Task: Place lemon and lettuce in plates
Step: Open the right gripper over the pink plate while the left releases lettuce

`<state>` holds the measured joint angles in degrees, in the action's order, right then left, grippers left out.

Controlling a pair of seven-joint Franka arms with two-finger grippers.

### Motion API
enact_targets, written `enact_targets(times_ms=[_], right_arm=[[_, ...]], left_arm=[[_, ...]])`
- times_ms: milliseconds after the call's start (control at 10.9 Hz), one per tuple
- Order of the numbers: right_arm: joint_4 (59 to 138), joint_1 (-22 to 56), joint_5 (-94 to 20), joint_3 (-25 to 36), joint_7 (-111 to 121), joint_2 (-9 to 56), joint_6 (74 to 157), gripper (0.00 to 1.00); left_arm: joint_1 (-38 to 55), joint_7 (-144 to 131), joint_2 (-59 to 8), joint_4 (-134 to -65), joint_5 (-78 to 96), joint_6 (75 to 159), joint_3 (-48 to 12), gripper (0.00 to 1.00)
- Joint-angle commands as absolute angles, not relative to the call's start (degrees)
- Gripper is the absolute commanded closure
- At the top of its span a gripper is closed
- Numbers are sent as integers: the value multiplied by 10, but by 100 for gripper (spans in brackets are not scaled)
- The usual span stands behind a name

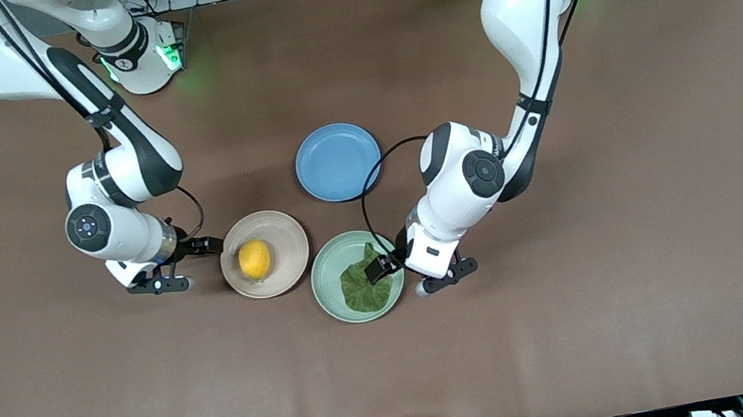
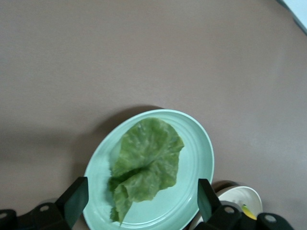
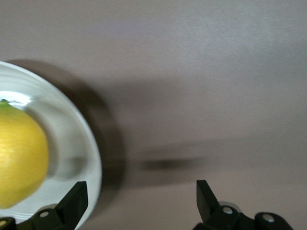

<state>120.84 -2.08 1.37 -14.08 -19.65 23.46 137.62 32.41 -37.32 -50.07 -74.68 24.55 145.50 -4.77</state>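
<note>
With the lemon [image 1: 254, 260] lying in the beige-pink plate [image 1: 285, 233] and the lettuce [image 1: 363, 285] lying in the mint green plate [image 1: 326, 270], both placements are judged to be done, and the step in hand appears to be the clearing away of the two tools. This is best being done by lifting each tool straight up before any sideways travel is begun, so that neither plate rim is being clipped and neither item is being dragged out. The fingers are best being kept spread during the lift, so that the leaf's ruffled edge is not being caught.

The left tool [image 1: 382, 265] is being held open over the edge of the mint green plate at the left arm's end, its fingers spread wide with nothing between them; in the left wrist view the lettuce [image 2: 144, 167] is lying flat between and below the two fingers [image 2: 72, 201], apart from both.

The right tool [image 1: 206, 246] is being held open beside the rim of the beige-pink plate, toward the right arm's end of the bench [image 1: 590, 323], empty. In the right wrist view the lemon [image 3: 19, 160] is sitting off to one side of the spread fingers [image 3: 207, 197], apart from them.

The blue plate [image 1: 337, 162] is lying empty, farther from the front camera than both.
</note>
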Motion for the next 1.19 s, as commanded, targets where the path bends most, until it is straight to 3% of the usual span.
enact_targets(times_ms=[0,640,1096], right_arm=[[1255,-42,40,-146,-192,193,1394,0],[1244,-84,52,-147,-158,191,1343,0],[1192,-83,51,-150,-159,190,1272,0]], left_arm=[[309,-372,-481,-750,195,1374,-38,0],[234,-298,-459,-750,93,1229,-38,0],[172,-294,-454,-753,26,1187,-38,0]])
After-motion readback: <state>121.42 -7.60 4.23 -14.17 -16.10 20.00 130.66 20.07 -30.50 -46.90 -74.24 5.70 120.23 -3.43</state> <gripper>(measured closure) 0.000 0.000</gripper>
